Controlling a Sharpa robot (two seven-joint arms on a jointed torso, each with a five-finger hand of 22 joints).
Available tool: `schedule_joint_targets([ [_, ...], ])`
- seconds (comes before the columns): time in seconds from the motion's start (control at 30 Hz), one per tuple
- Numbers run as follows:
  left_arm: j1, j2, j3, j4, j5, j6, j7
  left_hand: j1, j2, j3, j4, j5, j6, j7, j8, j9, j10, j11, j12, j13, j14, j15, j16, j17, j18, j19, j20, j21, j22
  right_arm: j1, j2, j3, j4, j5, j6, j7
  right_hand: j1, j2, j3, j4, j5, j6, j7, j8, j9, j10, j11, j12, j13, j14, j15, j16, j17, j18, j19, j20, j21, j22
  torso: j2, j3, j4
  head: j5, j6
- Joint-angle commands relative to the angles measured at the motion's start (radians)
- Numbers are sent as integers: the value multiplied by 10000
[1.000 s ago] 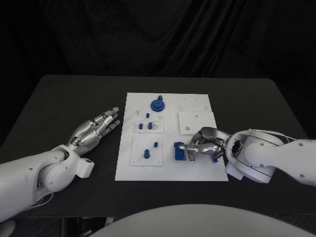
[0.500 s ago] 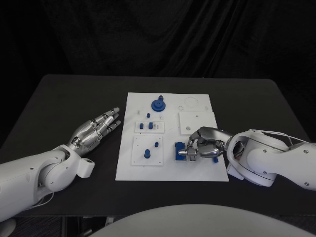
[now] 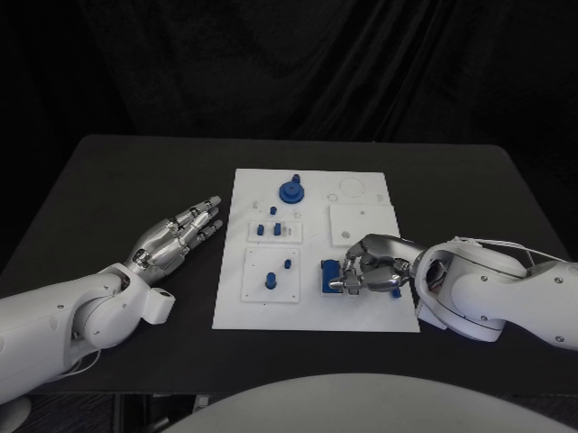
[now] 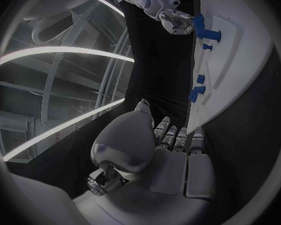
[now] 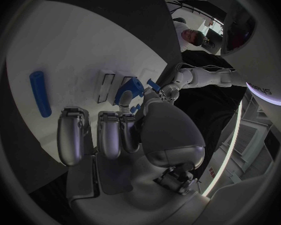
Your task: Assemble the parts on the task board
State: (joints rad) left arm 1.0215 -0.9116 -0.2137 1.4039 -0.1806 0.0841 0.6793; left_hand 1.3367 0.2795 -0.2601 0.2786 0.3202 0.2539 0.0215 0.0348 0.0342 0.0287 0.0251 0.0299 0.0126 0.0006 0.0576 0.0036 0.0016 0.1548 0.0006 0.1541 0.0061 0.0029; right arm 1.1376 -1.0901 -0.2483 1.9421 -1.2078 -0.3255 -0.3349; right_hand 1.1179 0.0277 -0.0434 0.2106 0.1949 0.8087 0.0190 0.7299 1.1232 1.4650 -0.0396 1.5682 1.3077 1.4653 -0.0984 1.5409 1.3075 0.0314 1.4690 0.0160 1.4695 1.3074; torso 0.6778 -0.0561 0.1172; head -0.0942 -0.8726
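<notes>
A: Which hand is nearer the work?

B: The right hand (image 3: 371,264), fingers curled down over the blue block (image 3: 329,276) at the near right of the task board (image 3: 367,185); whether it grips, I can't tell.

A: And the left hand (image 3: 177,236)?

B: Flat, released, off the board's left edge. The loose blue rod (image 5: 40,93) lies under the right hand, near the wrist.

A black counter (image 3: 120,180) with rounded corners stands before a black curtain (image 3: 289,63) that hangs in soft vertical folds and closes off the whole back. The left wrist view shows long curved light strips (image 4: 59,55) overhead on a pale ceiling.
</notes>
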Motion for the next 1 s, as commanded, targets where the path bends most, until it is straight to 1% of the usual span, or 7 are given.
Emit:
schedule_joint_targets([
  [0.03,-13,12,8,25,44,137,549,86,7,14,24,30,-25,-68,48,12,-18,2,31,-8,-6,87,-36,-16,118,16,61,-38,9,-37,1,-1,-28,-133,169,-41,146,31,6,-82,118,-100,-8,60,50,1058,-79,26,2631,888,-65,-8,1767,-28,551,-79,-1,2257,-1,-6,12,0,0],
  [0.2,-13,4,8,32,44,136,548,89,8,15,24,31,-25,-71,49,12,-18,2,30,-9,-6,100,-36,-16,112,17,69,-37,10,-49,15,-1,-107,-133,147,-49,370,173,47,-185,376,-103,-43,144,133,1058,-108,26,2631,888,-89,-9,1764,-29,552,-101,-1,2257,0,-4,6,-2,0],
  [0.33,-14,-1,8,41,44,137,550,89,8,15,24,31,-25,-71,49,12,-18,2,30,-9,-6,100,-36,-16,112,17,69,-37,10,-57,42,-1,-160,-133,129,-36,454,217,64,-224,490,-108,-57,158,151,1058,-122,26,2631,888,-99,-9,1766,-28,551,-111,-5,2256,-2,-7,-4,53,0],
  [0.4,-14,-5,8,45,44,137,548,89,8,15,24,31,-25,-71,49,12,-18,2,30,-9,-6,100,-36,-16,112,17,69,-37,10,-63,54,-1,-185,-133,117,-27,498,243,76,-243,532,-105,-67,166,158,1058,-129,26,2631,890,-106,-7,1771,-28,552,-115,-3,2257,-3,-6,-4,41,0],
  [0.63,-16,-13,8,48,44,140,541,89,8,15,24,31,-25,-71,49,12,-18,2,30,-9,-6,100,-36,-16,112,17,69,-37,10,-86,56,-1,-239,-133,187,-17,629,294,115,-310,571,-98,-88,179,171,1058,-147,26,2631,889,-120,-9,1766,-30,556,-127,4,2260,1,-1,-3,12,0],
  [0.67,-16,-11,8,45,44,143,538,89,8,15,24,31,-25,-71,49,12,-18,2,30,-9,-6,100,-36,-16,112,17,69,-37,10,-92,53,-1,-248,-133,220,-15,765,310,147,-389,604,-108,-102,178,177,1058,-161,26,2631,889,-131,-9,1767,-29,554,-139,0,2259,-1,2,-3,18,0],
  [1.0,-18,-5,7,26,44,172,512,100,8,19,19,37,6,-61,59,17,-14,-3,36,-7,-6,128,-36,-16,98,18,85,-36,11,-151,113,-2,-335,-133,558,-6,1161,261,191,-652,512,-122,-113,160,176,1058,-175,26,2631,884,-151,-18,1745,-15,528,-161,-57,2238,-2,-1,13,30,0],
])
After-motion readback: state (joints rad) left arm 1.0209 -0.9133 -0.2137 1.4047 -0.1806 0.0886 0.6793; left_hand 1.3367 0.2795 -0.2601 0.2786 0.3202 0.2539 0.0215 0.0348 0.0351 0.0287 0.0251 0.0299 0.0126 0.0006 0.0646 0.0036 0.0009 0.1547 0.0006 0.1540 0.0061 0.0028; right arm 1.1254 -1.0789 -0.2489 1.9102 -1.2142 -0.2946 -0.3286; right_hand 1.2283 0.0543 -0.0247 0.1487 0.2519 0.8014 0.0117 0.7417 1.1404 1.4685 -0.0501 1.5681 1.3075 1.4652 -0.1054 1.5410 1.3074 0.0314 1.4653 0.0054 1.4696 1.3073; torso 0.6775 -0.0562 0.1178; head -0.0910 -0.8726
